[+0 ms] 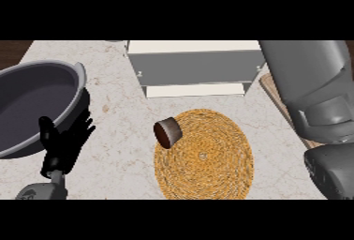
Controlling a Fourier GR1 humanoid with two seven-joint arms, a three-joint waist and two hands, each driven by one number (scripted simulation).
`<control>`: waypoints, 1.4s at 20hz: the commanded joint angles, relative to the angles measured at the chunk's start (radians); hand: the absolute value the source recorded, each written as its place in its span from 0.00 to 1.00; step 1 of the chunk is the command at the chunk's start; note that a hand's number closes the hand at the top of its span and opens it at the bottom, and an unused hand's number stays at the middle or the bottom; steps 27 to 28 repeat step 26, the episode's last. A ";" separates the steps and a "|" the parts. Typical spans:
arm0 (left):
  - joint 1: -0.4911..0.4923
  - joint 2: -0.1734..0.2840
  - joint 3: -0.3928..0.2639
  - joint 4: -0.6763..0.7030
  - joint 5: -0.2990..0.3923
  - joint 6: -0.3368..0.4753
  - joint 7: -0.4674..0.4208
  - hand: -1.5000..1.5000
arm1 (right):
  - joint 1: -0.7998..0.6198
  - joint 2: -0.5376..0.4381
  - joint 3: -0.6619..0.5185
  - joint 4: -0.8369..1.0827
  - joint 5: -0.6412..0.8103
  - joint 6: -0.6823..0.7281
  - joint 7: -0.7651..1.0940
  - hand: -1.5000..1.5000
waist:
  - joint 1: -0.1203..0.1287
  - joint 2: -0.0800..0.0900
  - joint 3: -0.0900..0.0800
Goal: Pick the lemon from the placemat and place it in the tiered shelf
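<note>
My left hand (63, 145) rests at the lower left of the head view, fingers straight and spread, pointing up, holding nothing. It lies over the marbled worktop (117, 154), just beside the rim of a big grey bowl (34, 103) that fills the left side. My right arm (314, 89) is a broad grey mass along the right edge, reaching up toward the far side; I cannot see my right hand anywhere, so I cannot tell how its fingers stand.

In the middle lies the round woven placemat (207, 159), golden yellow. On its upper left edge sits a small dark brown cup (167, 131), tipped on its side with its opening turned to the lower left. I see no lemon on the placemat, and I cannot tell where it is. Beyond the placemat stands the tiered shelf (197, 65), white and grey. A wooden board (276, 93) peeks out from under my right arm.
</note>
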 commanded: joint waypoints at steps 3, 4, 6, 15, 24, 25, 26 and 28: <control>-0.029 -0.011 0.014 0.104 -0.011 -0.011 -0.045 0.50 | -0.046 -0.040 -0.129 -0.038 -0.114 -0.063 -0.001 0.00 | -0.006 0.006 -0.004; 0.046 -0.041 -0.032 -0.002 -0.019 0.000 -0.025 0.50 | -0.043 -0.025 -0.116 -0.007 -0.083 -0.126 -0.002 0.00 | 0.010 0.003 -0.004; -0.020 0.000 0.024 0.045 0.006 -0.007 0.014 0.50 | -0.015 -0.043 -0.111 -0.075 -0.074 -0.159 0.026 0.00 | -0.014 -0.002 -0.003; 0.038 0.045 0.049 0.001 0.020 -0.051 0.013 0.50 | 0.055 -0.229 -0.167 -0.112 -0.047 -0.247 0.074 0.00 | -0.011 -0.003 -0.003; 0.054 0.011 0.045 -0.011 0.008 -0.033 0.012 0.50 | 0.311 -0.369 -0.240 -0.401 -0.248 0.041 0.133 0.00 | -0.030 -0.009 -0.003; 0.015 0.000 0.040 0.024 -0.002 -0.024 0.017 0.50 | 0.309 -0.407 -0.250 -0.403 -0.259 0.061 0.112 0.00 | -0.030 -0.006 -0.003; 0.063 0.004 0.032 -0.013 -0.003 -0.035 0.007 0.50 | 0.325 -0.432 -0.270 -0.427 -0.289 0.096 0.140 0.00 | -0.028 -0.008 -0.003; 0.063 0.004 0.032 -0.013 -0.003 -0.035 0.007 0.50 | 0.325 -0.432 -0.270 -0.427 -0.289 0.096 0.140 0.00 | -0.028 -0.008 -0.003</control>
